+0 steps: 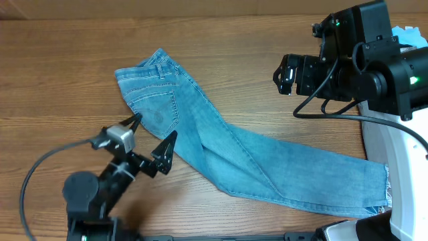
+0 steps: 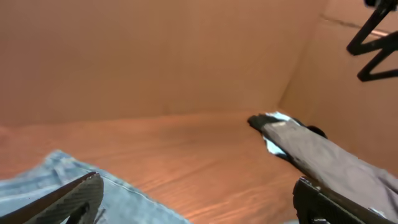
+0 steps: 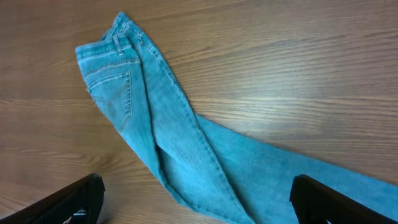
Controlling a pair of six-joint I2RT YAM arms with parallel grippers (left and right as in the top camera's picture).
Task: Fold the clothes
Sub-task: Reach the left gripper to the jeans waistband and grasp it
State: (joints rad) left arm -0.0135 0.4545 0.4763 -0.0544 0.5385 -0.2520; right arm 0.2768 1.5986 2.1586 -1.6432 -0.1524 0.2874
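Observation:
The clothes are a pair of light-blue jeans (image 1: pixel 234 150) lying flat and folded leg over leg, running diagonally across the wooden table. The waistband and a back pocket (image 1: pixel 152 100) are at the upper left and the frayed hems (image 1: pixel 384 191) at the lower right. My left gripper (image 1: pixel 154 129) hovers open just off the seat's near edge, with nothing between its fingers. In the left wrist view a corner of the denim (image 2: pixel 124 196) shows beside the left finger (image 2: pixel 74 196). My right gripper (image 3: pixel 196 202) is open, high above the table, and empty.
A light-blue cloth (image 1: pixel 406 33) lies at the far right edge behind the right arm. The right arm's white base (image 1: pixel 391 157) stands by the hems. A brown cardboard wall (image 2: pixel 155 56) rises behind the table. The left arm's cable (image 1: pixel 40 171) loops over the near left.

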